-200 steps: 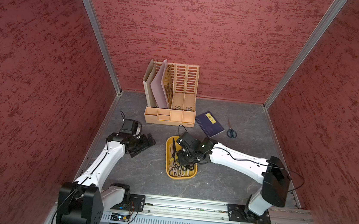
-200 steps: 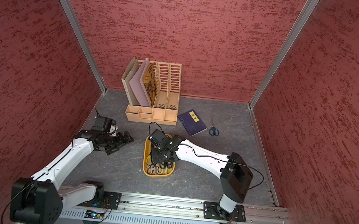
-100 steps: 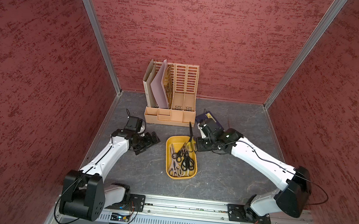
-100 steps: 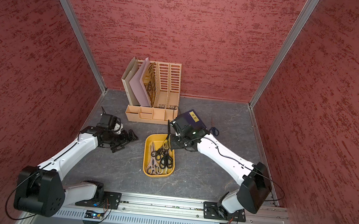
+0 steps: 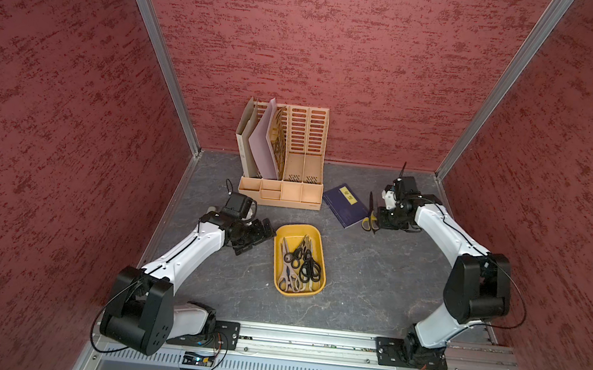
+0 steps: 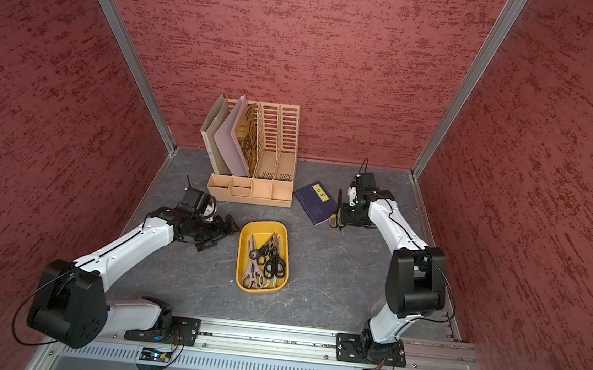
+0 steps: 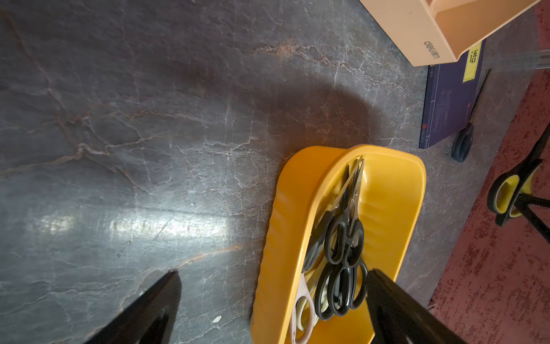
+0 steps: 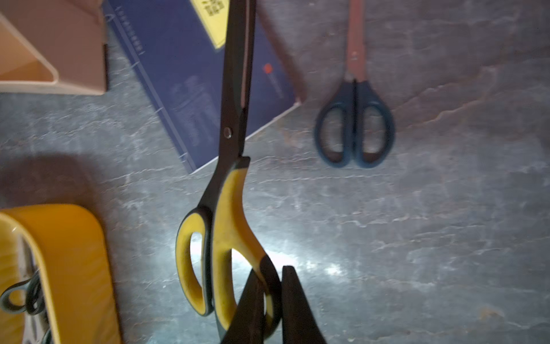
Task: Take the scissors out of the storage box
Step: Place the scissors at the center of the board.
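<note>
Shallow mustard-yellow plastic storage box [image 5: 314, 236] [image 6: 265, 224] sat near the middle of the dark grey marbled counter [image 5: 371, 274], its long side running from front edge to back edge. Inside lay a heap of metal-bladed scissors [image 5: 300, 264] [image 6: 267, 262]. Black-handled pairs were on top and cream-handled pairs toward the box's front end, with blades pointing toward the back edge.

Two pairs were out of the box. The right hand [image 5: 380, 222] [image 8: 270, 283] gripped large yellow-and-black-handled scissors [image 5: 369, 219] [image 8: 229, 223] between the box and the counter's right edge, toward the back. In the right wrist view its fingers [image 8: 297, 312] were pinched narrow on the outer handle loop. The blades were closed, pointed to the back edge, and crossed above a corner of a dark blue book with a yellow label [image 5: 346, 207] [image 8: 184, 74]. This pair appeared lifted clear of the counter.

A small blue-handled pair [image 8: 354, 125] [image 7: 462, 143] lay flat on the counter just beside the book, on its right-edge side, blades closed. It was hidden under the right arm in both top views.

Left hand [image 5: 258, 239] [image 6: 219, 236] hovered just beside the box's left wall, near its back end, spread wide and holding nothing. In the left wrist view, the box wall [image 7: 282, 238] showed between its black fingers [image 7: 148, 312].

A tall tan slotted file organiser [image 5: 290, 155] stood at the middle of the back edge, with folders in its left slots. The book lay just beside its right front corner.
</note>
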{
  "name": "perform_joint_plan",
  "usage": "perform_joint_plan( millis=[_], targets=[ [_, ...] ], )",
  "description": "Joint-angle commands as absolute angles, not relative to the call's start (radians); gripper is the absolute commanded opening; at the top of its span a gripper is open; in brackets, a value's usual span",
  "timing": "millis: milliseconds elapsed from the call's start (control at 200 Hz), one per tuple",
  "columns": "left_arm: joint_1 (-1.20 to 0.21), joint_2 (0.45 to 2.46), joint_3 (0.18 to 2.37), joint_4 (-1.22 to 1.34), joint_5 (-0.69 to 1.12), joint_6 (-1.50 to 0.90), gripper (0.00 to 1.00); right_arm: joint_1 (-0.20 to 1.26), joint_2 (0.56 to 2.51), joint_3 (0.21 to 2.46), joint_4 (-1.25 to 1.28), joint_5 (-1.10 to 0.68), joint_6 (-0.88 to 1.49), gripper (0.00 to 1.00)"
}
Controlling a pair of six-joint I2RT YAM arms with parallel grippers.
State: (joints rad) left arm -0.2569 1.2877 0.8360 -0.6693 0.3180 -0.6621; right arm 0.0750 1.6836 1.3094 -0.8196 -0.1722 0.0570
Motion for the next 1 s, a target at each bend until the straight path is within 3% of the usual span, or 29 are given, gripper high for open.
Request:
perform_joint_plan(
  millis=[0,411,997],
  targets=[
    [-0.265,1.285,0.844,-0.651,0.280,-0.686,1.00,-0.031,1.708,1.370,-0.729,-0.293,-0.045,0.00],
    [-0.267,1.241,0.827,-0.698,0.204,-0.737,1.00,-0.228,1.935,1.512,-0.688,-0.329,-0.170,0.00],
    [-0.280,1.280,0.894,-0.741,0.169,-0.745,1.00,-0.278,2.078,1.523,-0.655,-0.271,-0.189,0.02]
  ],
)
